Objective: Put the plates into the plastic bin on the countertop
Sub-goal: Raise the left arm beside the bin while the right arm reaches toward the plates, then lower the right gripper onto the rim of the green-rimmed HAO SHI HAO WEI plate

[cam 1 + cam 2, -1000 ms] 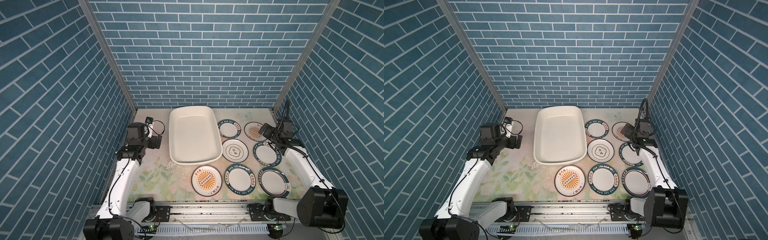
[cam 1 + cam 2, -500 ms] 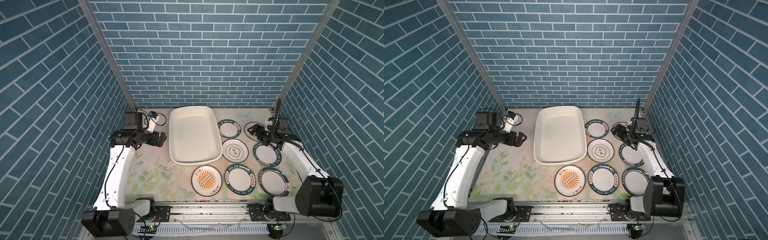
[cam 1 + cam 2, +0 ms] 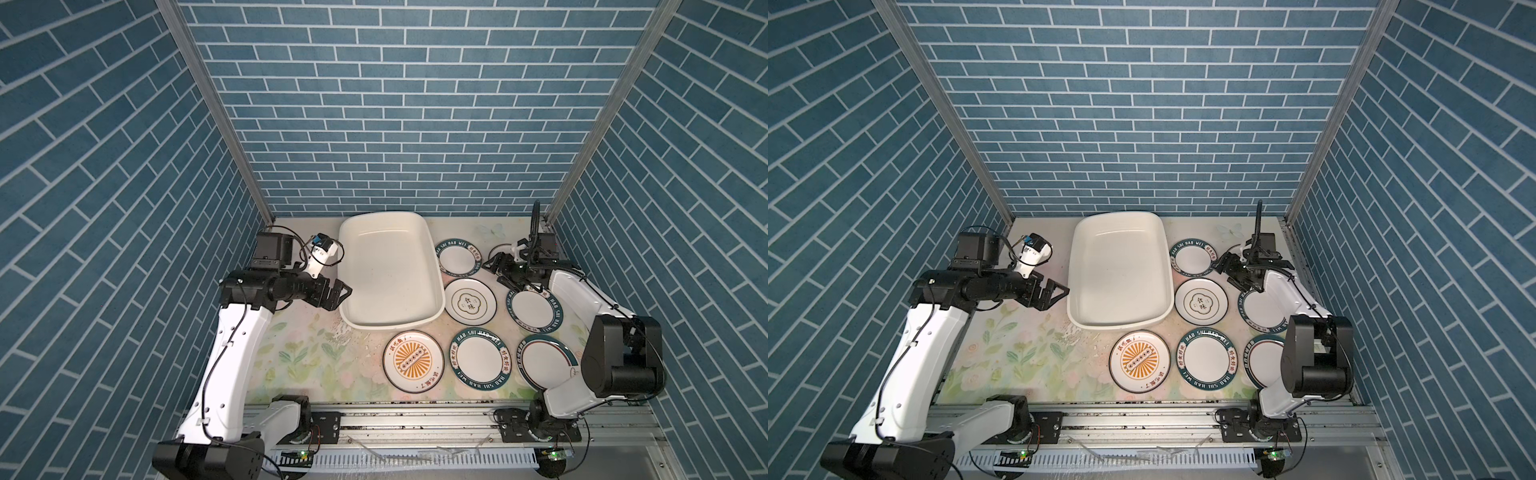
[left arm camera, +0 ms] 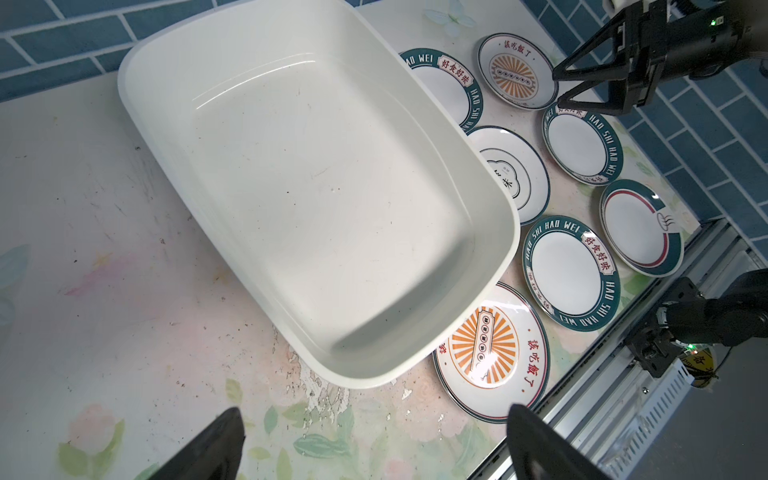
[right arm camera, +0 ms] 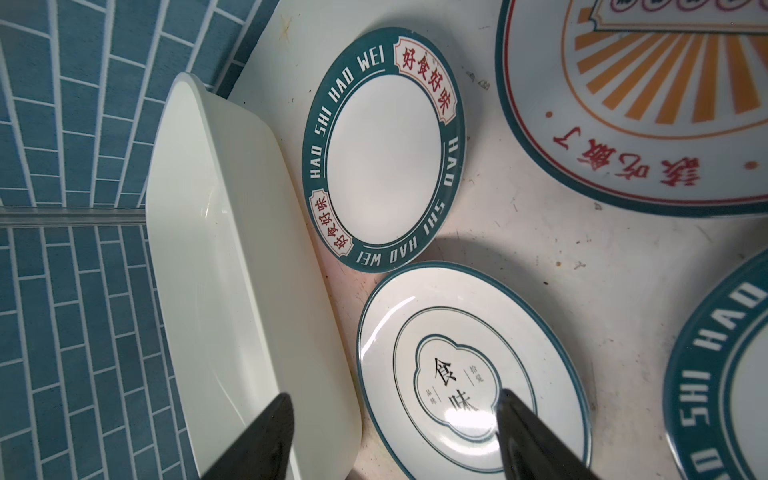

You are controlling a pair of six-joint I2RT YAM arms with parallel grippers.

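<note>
I read both claws as wide and empty. The left gripper (image 3: 344, 296) hovers beside the plastic bin (image 3: 388, 325); the right gripper (image 4: 557, 88) hovers over the far plates (image 3: 473, 295). All seven plates lie on the countertop (image 3: 299, 353), six right of the bin and one in front of it.

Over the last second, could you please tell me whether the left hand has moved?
Yes, the left hand has swung right in a top view, toward the plastic bin, which stayed put.

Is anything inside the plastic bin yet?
Nothing: the plastic bin shows only its bare floor with a few dark specks. The left wrist view sees the whole inside, so nothing there is covered.
</note>
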